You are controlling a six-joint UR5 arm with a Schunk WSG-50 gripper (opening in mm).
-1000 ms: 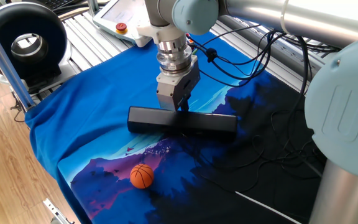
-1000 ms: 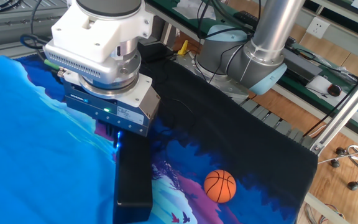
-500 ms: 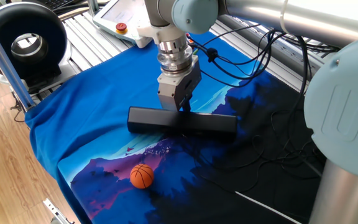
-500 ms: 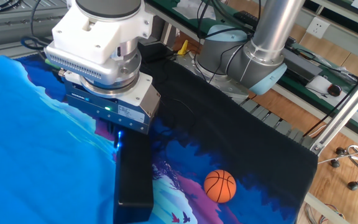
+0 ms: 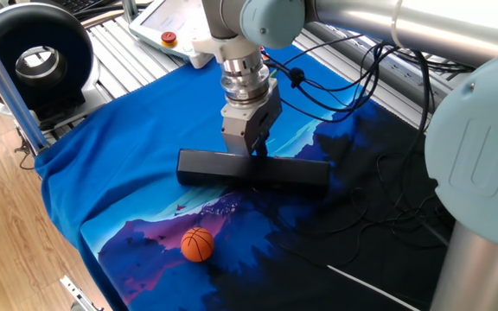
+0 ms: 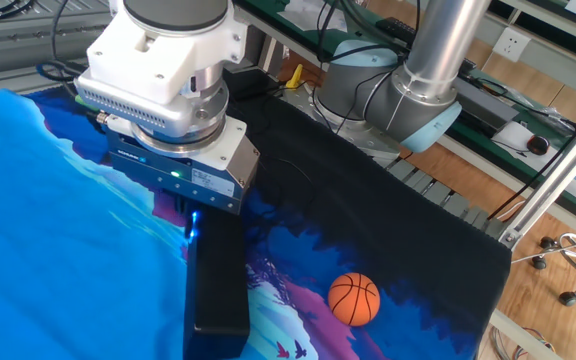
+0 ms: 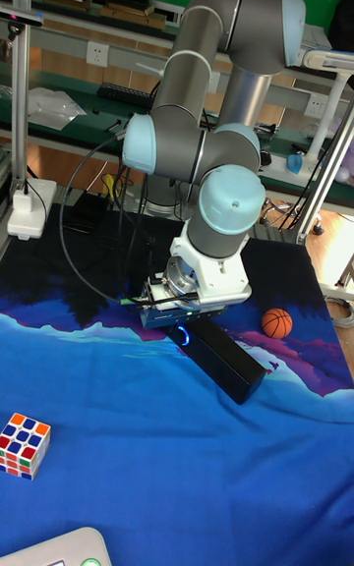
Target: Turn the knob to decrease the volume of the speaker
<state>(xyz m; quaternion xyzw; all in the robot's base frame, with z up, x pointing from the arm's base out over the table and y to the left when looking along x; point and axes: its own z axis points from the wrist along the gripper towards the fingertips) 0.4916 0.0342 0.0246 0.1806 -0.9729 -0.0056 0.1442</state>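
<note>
The speaker [image 5: 253,168] is a long black bar lying across the blue cloth, also seen end-on as the speaker [image 6: 218,285] and the speaker [image 7: 228,362]. My gripper [image 5: 251,153] stands upright over the bar's middle, fingers drawn close together and at the knob on its long side. The knob is hidden between the fingers and under the gripper body. In the other fixed view the gripper [image 6: 194,216] covers the bar's far part, with a blue light glowing beneath it. The tall view shows the gripper [image 7: 183,332] at the bar's left end with the same glow.
A small orange ball [image 5: 197,244] lies on the cloth in front of the speaker. A round black ring-shaped device [image 5: 37,60] stands at the far left. A colour cube [image 7: 24,444] rests on the cloth. Loose cables [image 5: 353,86] trail behind the arm.
The gripper body has turned slightly about its upright axis and shifted a touch sideways. The speaker and ball stay where they were.
</note>
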